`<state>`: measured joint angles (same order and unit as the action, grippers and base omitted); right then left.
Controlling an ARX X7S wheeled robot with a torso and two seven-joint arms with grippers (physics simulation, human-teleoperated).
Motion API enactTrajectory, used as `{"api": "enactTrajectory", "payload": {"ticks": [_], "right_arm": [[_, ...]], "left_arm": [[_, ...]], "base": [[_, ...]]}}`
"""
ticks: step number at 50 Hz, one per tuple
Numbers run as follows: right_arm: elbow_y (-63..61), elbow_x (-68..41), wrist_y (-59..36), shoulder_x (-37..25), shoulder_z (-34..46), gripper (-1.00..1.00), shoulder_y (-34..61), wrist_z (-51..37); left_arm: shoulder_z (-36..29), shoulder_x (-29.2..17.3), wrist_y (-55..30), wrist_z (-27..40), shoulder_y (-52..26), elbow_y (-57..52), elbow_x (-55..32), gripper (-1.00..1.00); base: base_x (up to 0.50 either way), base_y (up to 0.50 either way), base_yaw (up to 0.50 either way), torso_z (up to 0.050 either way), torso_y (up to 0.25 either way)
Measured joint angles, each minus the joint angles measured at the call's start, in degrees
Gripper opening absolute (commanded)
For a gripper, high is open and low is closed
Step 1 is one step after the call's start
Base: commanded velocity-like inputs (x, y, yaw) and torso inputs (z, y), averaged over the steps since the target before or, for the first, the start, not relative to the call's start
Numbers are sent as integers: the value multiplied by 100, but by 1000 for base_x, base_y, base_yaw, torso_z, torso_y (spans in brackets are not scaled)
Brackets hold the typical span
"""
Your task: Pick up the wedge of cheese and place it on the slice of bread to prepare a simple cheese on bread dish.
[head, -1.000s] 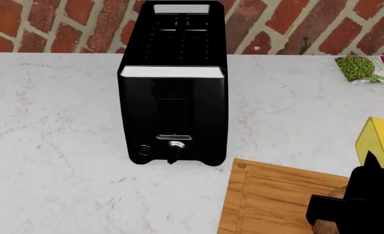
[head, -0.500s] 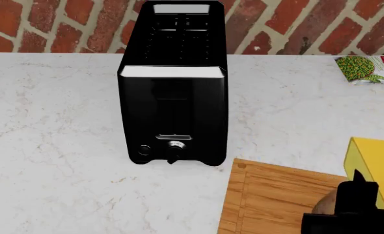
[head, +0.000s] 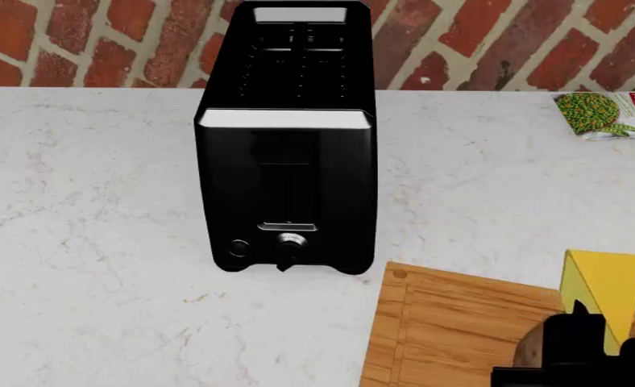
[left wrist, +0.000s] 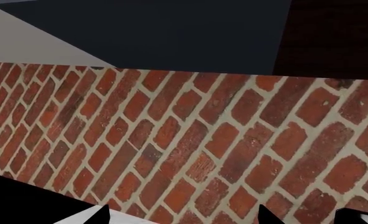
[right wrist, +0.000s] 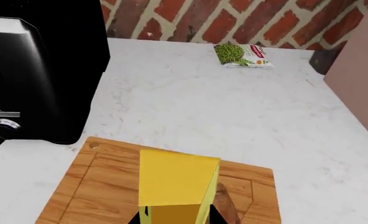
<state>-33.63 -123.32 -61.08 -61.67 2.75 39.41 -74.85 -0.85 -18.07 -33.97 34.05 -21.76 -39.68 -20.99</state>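
Evidently the right gripper [head: 588,343], jaws closed on the wedge of cheese [head: 606,292], carries it at lower right above the slice of bread [right wrist: 226,207], ready for lowering. Only a brown sliver of bread shows, so alignment is uncertain; the left jaws' state cannot be told.

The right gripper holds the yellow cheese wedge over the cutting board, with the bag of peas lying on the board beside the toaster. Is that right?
Not quite. The bag of peas lies on the white counter near the brick wall, well off the cutting board, as the right wrist view shows. The rest holds: the right gripper carries the cheese wedge over the board.
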Motion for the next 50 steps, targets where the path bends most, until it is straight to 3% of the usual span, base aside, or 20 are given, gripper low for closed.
{"api": "enactTrajectory", "payload": {"ticks": [24, 50], "right_arm": [[56, 436, 9, 86, -111, -100, -553, 279], [315, 842, -133, 214, 115, -100, -321, 542]], "left_arm": [[-8, -36, 8, 39, 2, -9, -50, 100], [-36, -71, 12, 86, -6, 0, -87, 100]], "base": [[0, 0, 0, 0, 0], [0, 0, 0, 0, 0]]}}
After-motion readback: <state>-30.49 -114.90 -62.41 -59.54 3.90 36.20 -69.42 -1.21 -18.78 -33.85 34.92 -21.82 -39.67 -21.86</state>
